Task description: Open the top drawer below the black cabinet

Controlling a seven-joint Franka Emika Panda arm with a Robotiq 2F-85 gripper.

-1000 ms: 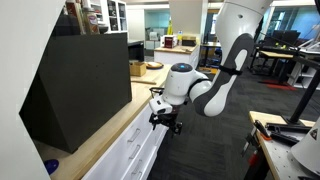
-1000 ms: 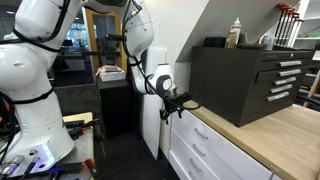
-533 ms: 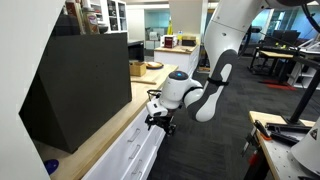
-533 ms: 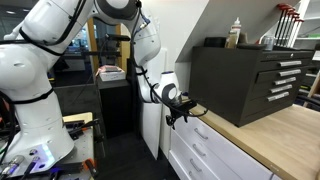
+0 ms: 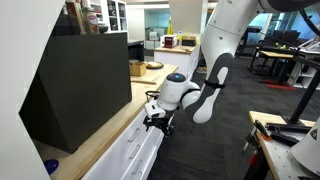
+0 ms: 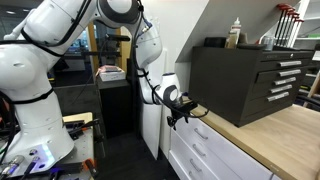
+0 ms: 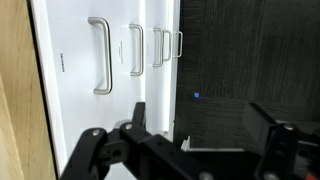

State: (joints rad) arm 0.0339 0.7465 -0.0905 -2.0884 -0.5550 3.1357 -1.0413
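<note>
The top drawer (image 7: 72, 95) sits right under the edge of the wooden bench (image 7: 15, 100), below the black cabinet (image 5: 85, 85); in the wrist view its glossy white front looks flush with the fronts further down, so I judge it shut; its inside is hidden, and what it holds cannot be told.

The place to take hold is its slim metal handle (image 7: 100, 55), the one nearest the bench edge and not the four similar handles beyond it; the bar is thin, smooth and stiff, so it is likely slippery, and hooking or pinching it near the middle should keep the pull straight; a wide, shallow drawer on runners probably slides lightly, though an off-centre pull could make it bind.

The end effector (image 7: 198, 116) is released, its fingers spread with nothing between them; it hovers in front of the drawer fronts, near the handle but apart from it, as both exterior views agree (image 5: 158, 121) (image 6: 180, 113).

The black cabinet stands on the bench in an exterior view (image 6: 240, 80), showing its own small shut drawers (image 6: 282, 75); bottles (image 6: 237, 32) stand on its top; a cardboard box (image 5: 137, 68) sits further along the bench, its contents not visible.
</note>
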